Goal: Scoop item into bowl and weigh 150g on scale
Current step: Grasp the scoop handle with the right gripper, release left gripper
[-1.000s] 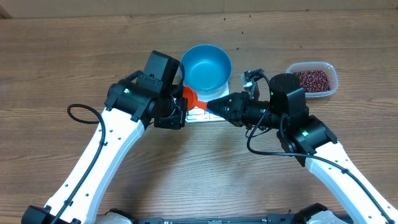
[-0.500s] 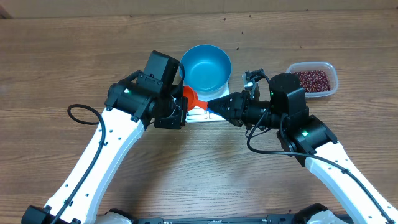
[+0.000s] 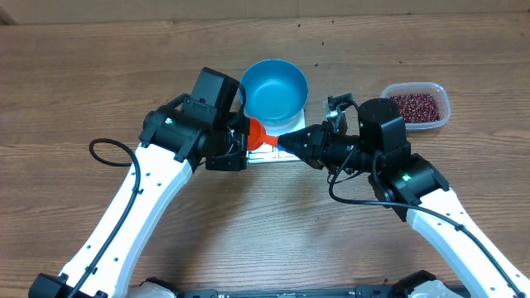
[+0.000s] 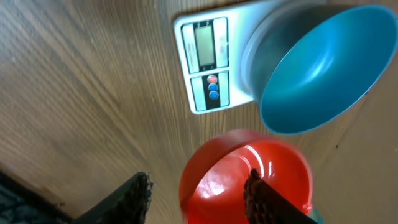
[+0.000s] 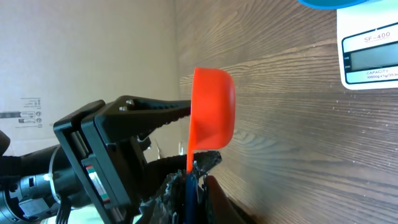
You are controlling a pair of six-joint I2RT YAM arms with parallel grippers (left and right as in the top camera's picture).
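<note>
The bright red scoop point(image 3: 258, 132) hangs just in front of the blue bowl point(image 3: 275, 88), which stands on the white scale point(image 3: 267, 155). My right gripper point(image 3: 286, 141) is shut on the scoop's blue handle point(image 5: 188, 194), and the red cup point(image 5: 212, 112) sticks up from its fingers. My left gripper point(image 4: 199, 180) is open. One finger point(image 4: 138, 194) stands clear of the cup point(image 4: 245, 180) and the other point(image 4: 261, 200) is at its inside. The cup looks empty. The dark red beans point(image 3: 415, 105) lie in a clear container at the right.
The clear container point(image 3: 442, 112) sits on the wooden table to the right of the scale. The scale's display point(image 4: 205, 43) faces the near side. A black cable point(image 3: 112, 153) loops beside the left arm.
My left gripper has opened off the red scoop. My right gripper has closed a little tighter on the blue handle. The scoop has shifted slightly toward the right.
</note>
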